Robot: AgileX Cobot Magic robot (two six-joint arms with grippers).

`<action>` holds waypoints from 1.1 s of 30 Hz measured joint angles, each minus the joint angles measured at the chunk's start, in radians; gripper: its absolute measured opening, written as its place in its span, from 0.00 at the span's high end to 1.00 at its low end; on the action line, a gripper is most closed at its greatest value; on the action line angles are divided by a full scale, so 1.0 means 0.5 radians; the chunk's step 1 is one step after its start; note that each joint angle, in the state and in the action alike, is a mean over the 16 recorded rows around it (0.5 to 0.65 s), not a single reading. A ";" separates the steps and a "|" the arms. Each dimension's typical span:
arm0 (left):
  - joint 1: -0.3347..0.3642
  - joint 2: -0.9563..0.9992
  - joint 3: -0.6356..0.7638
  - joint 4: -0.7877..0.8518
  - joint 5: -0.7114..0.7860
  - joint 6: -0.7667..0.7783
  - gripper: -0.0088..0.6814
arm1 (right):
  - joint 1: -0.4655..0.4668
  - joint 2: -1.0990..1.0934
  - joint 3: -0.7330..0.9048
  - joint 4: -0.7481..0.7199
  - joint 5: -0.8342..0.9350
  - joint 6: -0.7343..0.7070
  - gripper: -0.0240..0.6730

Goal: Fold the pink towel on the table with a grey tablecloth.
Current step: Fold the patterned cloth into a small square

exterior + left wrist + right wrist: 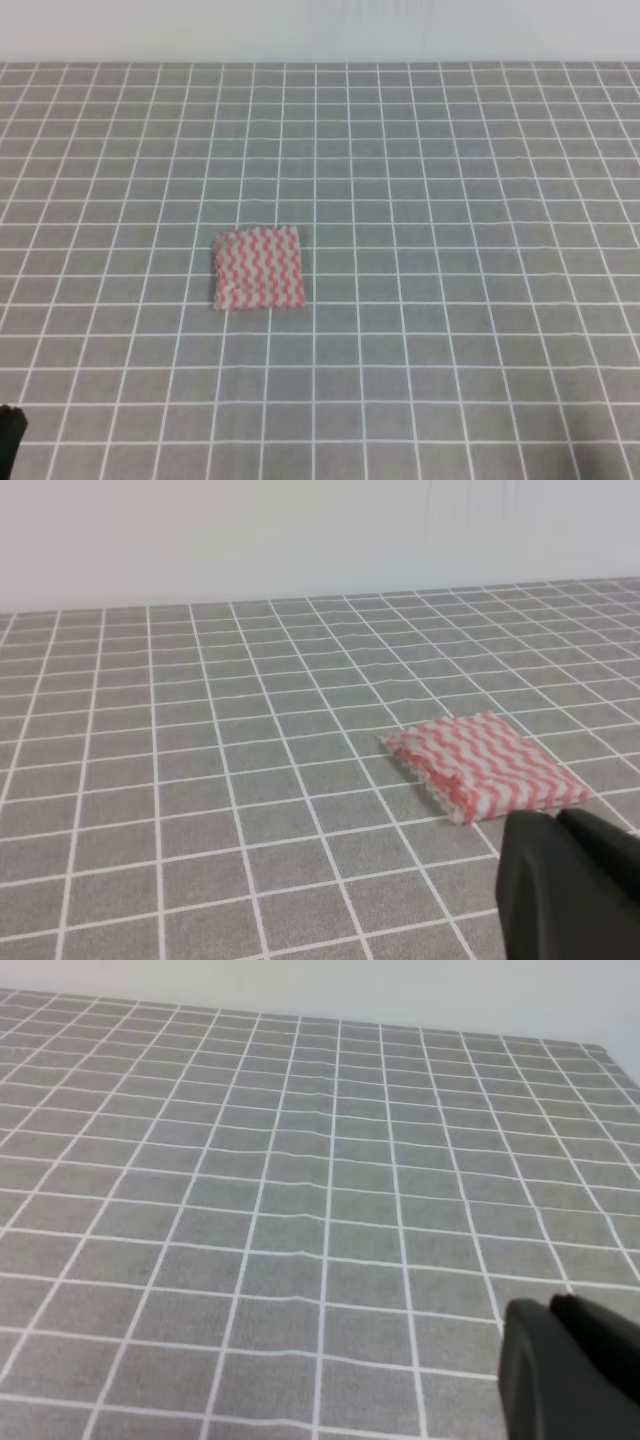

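Observation:
The pink towel (pixel 258 268) lies flat on the table with a grey tablecloth (pixel 420 180), left of the middle. It is a small, squarish, layered pad with pink-red and white zigzag stripes. It also shows in the left wrist view (pixel 485 765), where my left gripper (pixel 555 822) sits low at the near right, apart from the towel, empty, with its dark fingers together. My right gripper (pixel 550 1310) is over bare gridded cloth (pixel 300 1180), also empty with its fingers together. No towel shows in the right wrist view.
A dark piece of the left arm (pixel 8 435) pokes in at the bottom left corner of the high view. A pale wall (pixel 320 30) runs along the table's far edge. Slight wrinkles cross the cloth (pixel 320 1250).

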 joint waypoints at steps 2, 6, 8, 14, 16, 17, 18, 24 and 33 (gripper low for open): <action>0.000 0.000 0.000 0.000 0.000 0.000 0.99 | 0.001 0.000 0.003 -0.001 0.034 -0.025 0.99; 0.000 0.000 0.003 0.001 -0.002 -0.001 0.99 | 0.001 0.000 0.004 0.010 0.064 -0.043 0.99; 0.000 0.000 0.000 0.000 0.000 0.000 0.99 | 0.001 0.000 0.004 0.015 0.063 -0.043 0.99; 0.000 -0.002 -0.005 0.010 -0.015 -0.004 0.99 | 0.002 0.000 0.006 0.017 0.063 -0.044 0.99; -0.001 -0.004 -0.008 0.067 -0.024 -0.075 0.99 | 0.002 0.000 0.006 0.017 0.063 -0.044 0.99; -0.001 -0.007 -0.008 0.122 -0.029 -0.130 0.99 | 0.002 0.000 0.006 0.018 0.063 -0.044 0.99; -0.001 -0.005 -0.005 0.189 -0.036 -0.197 0.99 | 0.001 0.000 0.004 0.018 0.066 -0.044 0.99; -0.002 -0.020 -0.010 0.661 -0.059 -0.655 0.99 | 0.002 0.000 0.006 0.023 0.066 -0.044 0.99; -0.002 -0.070 -0.018 1.284 -0.049 -1.177 0.99 | 0.002 0.000 0.006 0.044 0.062 -0.044 0.99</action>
